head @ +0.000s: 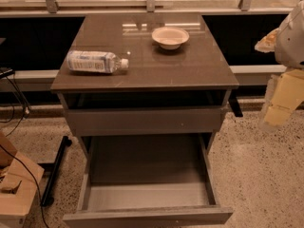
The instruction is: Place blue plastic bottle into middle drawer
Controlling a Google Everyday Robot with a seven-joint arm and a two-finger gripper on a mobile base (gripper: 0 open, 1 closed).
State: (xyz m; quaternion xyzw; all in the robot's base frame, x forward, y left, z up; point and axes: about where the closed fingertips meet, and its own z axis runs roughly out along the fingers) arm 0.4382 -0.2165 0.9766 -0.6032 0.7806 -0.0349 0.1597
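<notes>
Speckled stone floor (256, 175) surrounds a grey-brown cabinet. Nearest me, the middle drawer (147, 194) stands pulled out. Above it is a shut drawer front (142, 121), then the tabletop (161, 72). The blue plastic bottle (95, 61) lies on its side at the tabletop's left, long axis left to right, cap pointing right. My gripper (284, 99) hangs off the cabinet's right side, well apart from the bottle, which lies to its left, cap end nearer. The gripper is open. A cream bowl (170, 37) sits farther back.
</notes>
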